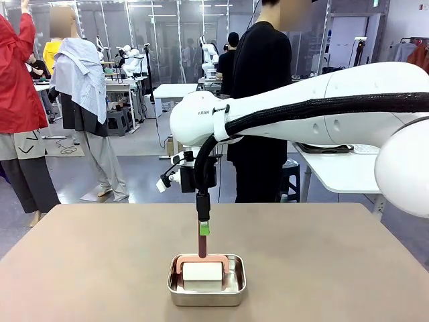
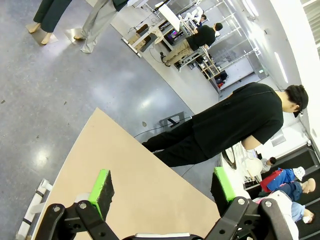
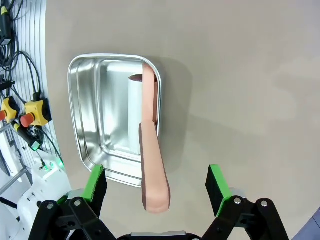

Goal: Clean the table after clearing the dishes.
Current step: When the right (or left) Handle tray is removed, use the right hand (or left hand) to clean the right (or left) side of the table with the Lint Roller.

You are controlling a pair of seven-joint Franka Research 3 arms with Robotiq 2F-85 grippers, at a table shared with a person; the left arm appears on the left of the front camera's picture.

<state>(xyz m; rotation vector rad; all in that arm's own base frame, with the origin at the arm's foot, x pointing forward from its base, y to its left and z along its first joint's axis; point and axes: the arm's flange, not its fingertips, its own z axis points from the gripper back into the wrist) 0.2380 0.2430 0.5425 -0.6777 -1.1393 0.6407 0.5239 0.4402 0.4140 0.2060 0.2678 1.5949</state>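
Right end effector [image 3: 156,182]: released, jaws spread wide; the green pads [image 3: 216,182] stand clear on either side of a pink-brown handle [image 3: 152,170].
Right arm [image 1: 315,107]: reaches in from the right across the middle, wrist turned straight down.
Roller drum [image 3: 135,115]: white, lying in the steel pan [image 3: 87,125] directly below.
Worktop [image 3: 240,75]: beneath the pan, spreading outward.
Left end effector [image 2: 162,191]: released, empty, aimed past the worktop's edge toward a person in black [image 2: 235,125].
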